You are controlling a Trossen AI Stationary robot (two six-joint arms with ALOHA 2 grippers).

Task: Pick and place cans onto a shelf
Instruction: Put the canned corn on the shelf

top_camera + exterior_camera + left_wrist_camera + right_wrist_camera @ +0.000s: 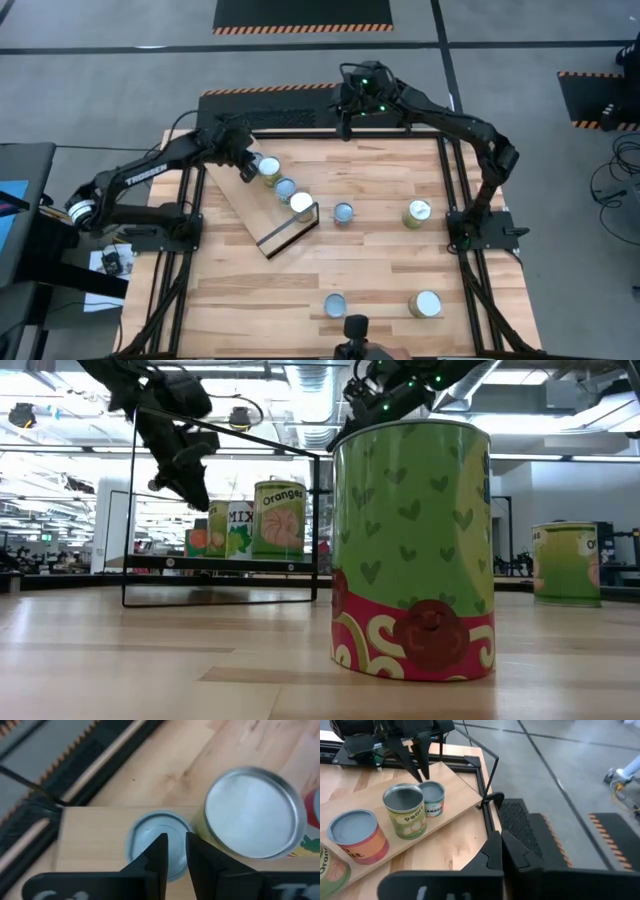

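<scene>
High view: pale plywood shelf lying slantwise on the slatted desk, dark frame at its near end. Four cans in a row on it, silver tops up; four loose cans on the desk, well apart. Left end effector over the row's far end. Right end effector at the far desk edge.

Low view: green can with hearts and a red base looming close; labels reading "Orange" and "MIX" on shelved cans, unreadable from above.

Left wrist view: fingers narrowly parted, gripping nothing, above a small silver-topped can just beside a taller yellow one.

Right wrist view: right fingers pressed together, empty; left end effector just above the last can.
</scene>
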